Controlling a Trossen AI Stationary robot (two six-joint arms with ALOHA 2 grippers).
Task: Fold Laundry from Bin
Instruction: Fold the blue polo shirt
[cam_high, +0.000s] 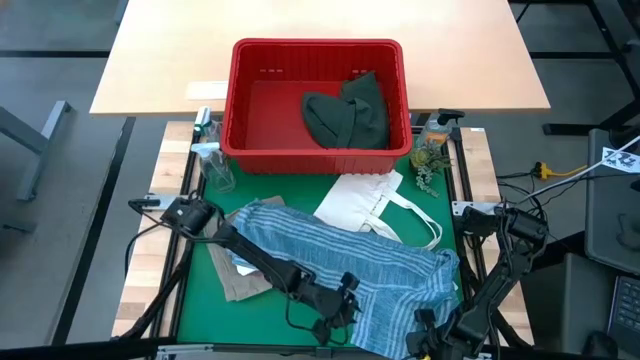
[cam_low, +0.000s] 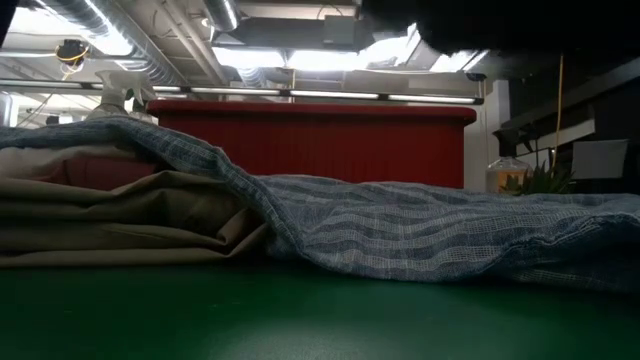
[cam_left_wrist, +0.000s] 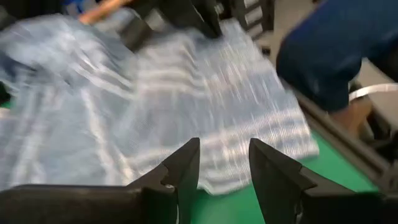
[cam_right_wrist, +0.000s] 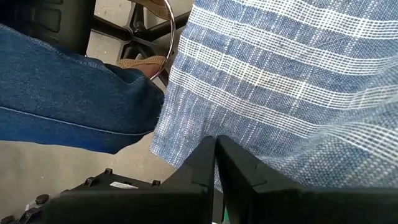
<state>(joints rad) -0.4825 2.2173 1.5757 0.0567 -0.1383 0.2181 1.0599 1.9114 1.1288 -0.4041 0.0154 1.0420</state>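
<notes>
Surface: green mat (cam_high: 200, 290) on a wood-edged bench, pale tabletop beyond it.
Bin: red crate (cam_high: 316, 105) at the far edge of the mat; holds a dark green garment (cam_high: 348, 112) bunched toward its right side.
Striped shirt: blue-white cloth (cam_high: 340, 262) spread across the middle of the mat, reaching down to the near right corner; in the low view, draped as a long low ridge in front of the crate.
Tan garment: folded stack (cam_low: 110, 215) at the left, partly under the shirt's edge.
Tote bag: flat white, loop handles (cam_high: 368, 203), between crate and shirt.
Left gripper: (cam_left_wrist: 222, 163) low over the shirt's near edge – fingers (cam_left_wrist: 180, 171) parted with a clear gap, nothing between them, cloth lying just beyond the tips.
Right gripper: (cam_right_wrist: 216, 152) at the shirt's near right corner – fingers (cam_right_wrist: 245, 168) pressed together, striped fabric right at the tips; pinched fold looks caught there.
Background: person's blue denim leg (cam_right_wrist: 68, 87) beside the bench.
Extras: spray bottle (cam_high: 212, 160) left of the crate, small plant jar (cam_high: 430, 150) right of it.
</notes>
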